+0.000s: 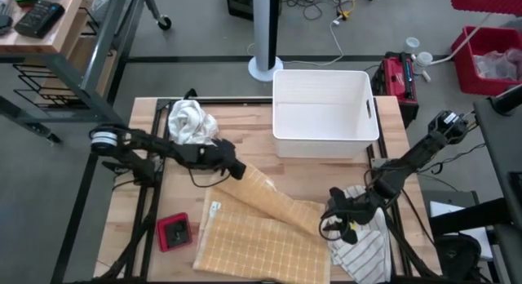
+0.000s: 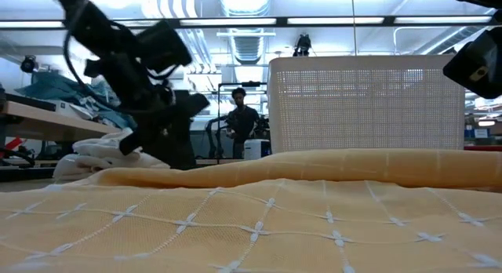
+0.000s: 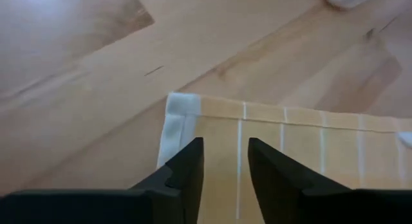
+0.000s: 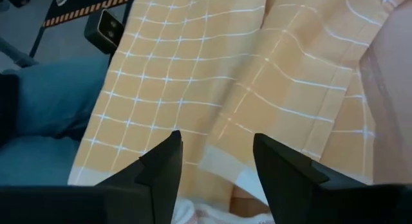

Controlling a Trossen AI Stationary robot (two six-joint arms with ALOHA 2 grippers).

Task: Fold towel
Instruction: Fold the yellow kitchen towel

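Towel (image 1: 261, 227) half folded mid-surface. Left gripper (image 1: 236, 168) and right gripper (image 1: 333, 221) both parted, clamping nothing. Advise aligning corners squarely before lifting clear.

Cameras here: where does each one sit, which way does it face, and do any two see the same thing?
High view: above the table, looking straight down; both dark arms, left pincer, right pincer, orange checked towel, white basket.
Low view: table height, looking level across the towel to the basket; both arms in view.
Left wrist view: over the towel corner; left pincer open.
Right wrist view: over the towel; right pincer open.
Shared: all four show the towel.
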